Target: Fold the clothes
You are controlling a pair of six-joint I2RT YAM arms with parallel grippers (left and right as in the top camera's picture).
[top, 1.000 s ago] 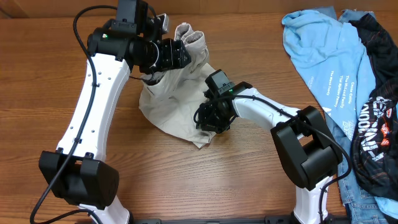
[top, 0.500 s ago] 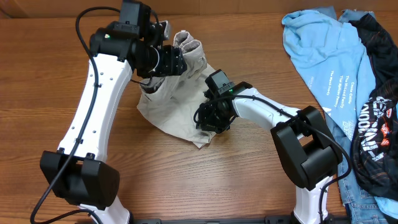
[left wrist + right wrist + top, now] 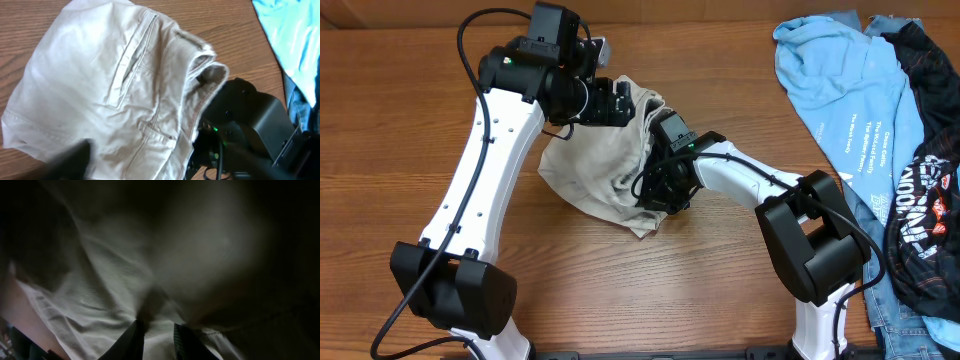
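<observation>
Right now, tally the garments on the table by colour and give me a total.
Light beige khaki cotton shorts: 1
Light blue T-shirt with white print: 1
Black garment with white graphic: 1
Blue denim garment, partly covered: 1
Total: 4

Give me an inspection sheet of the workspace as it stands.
Surface: wooden table.
Job's things: khaki shorts bunched at centre, slit pocket facing up.
Clutter: light blue T-shirt and black garment heaped at the right edge.
Grippers: left gripper above the shorts, jaws unclear; right gripper part open at the shorts' cloth.
Cables: black cable loops off the left arm, clear of the cloth.
Surroundings: nothing seen.
</observation>
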